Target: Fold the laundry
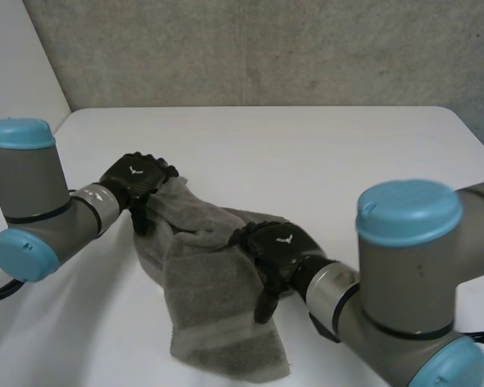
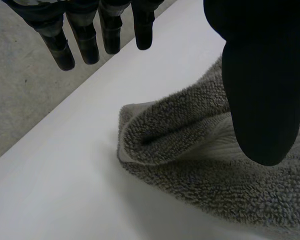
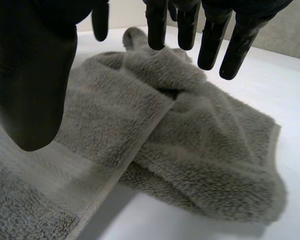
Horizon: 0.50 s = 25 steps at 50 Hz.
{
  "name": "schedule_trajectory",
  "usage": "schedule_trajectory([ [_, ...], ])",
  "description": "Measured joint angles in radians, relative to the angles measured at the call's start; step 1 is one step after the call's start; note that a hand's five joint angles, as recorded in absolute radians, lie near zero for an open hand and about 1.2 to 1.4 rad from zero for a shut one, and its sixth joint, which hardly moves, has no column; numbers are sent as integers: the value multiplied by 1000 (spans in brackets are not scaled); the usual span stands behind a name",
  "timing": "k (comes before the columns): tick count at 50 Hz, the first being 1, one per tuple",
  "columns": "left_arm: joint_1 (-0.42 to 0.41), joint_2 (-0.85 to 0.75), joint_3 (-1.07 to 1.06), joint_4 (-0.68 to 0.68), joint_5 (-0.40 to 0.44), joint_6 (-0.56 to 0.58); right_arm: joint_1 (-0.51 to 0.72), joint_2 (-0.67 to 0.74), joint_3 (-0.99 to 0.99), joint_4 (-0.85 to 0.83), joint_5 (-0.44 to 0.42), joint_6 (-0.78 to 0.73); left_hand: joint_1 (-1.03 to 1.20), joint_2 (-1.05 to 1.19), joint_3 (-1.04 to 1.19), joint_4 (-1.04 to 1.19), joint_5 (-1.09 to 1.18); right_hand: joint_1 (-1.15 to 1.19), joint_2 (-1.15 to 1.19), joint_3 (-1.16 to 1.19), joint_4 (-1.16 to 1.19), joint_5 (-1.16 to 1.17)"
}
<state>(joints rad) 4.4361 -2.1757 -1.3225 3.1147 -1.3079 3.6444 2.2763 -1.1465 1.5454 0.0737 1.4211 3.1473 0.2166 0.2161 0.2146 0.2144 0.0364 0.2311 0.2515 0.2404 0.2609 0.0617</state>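
A grey towel (image 1: 210, 282) lies crumpled on the white table (image 1: 306, 153), partly folded over itself. My left hand (image 1: 137, 184) hovers over the towel's far left corner with fingers straight and nothing held. In the left wrist view its fingers (image 2: 85, 40) hang above bare table and its thumb (image 2: 262, 90) is over the towel's folded corner (image 2: 155, 135). My right hand (image 1: 274, 250) sits open above the towel's middle. In the right wrist view its fingers (image 3: 210, 35) and thumb (image 3: 32, 75) spread over the bunched towel (image 3: 190, 135), apart from it.
A grey wall (image 1: 266, 48) stands behind the table's far edge. Bare tabletop stretches beyond the towel toward the back and the right. The table's left edge (image 2: 50, 120) runs well away from my left hand, with a white panel beyond it.
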Motion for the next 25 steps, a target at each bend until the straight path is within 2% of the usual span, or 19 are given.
schedule_trajectory([
  [7, -2, -8, -25, 32, 4, -3, 27, 68, 17, -74, 2, -70, 264, 263, 265, 265, 268, 40, 17, 31, 6, 41],
  [10, -3, -8, -39, 49, 4, -4, 33, 88, 12, -89, 4, -93, 420, 420, 421, 421, 424, 196, 178, 183, 154, 197],
  [12, -4, -8, -49, 65, 4, -4, 35, 99, 5, -99, 9, -104, 545, 545, 547, 547, 551, 425, 414, 419, 394, 428],
  [14, -5, -9, -56, 76, 4, -4, 36, 104, -1, -105, 15, -109, 618, 617, 618, 619, 620, 538, 522, 530, 508, 529],
  [25, -6, -22, -69, 101, 4, -3, 33, 119, -11, -115, 32, -113, 679, 683, 684, 686, 685, 644, 617, 630, 609, 632],
])
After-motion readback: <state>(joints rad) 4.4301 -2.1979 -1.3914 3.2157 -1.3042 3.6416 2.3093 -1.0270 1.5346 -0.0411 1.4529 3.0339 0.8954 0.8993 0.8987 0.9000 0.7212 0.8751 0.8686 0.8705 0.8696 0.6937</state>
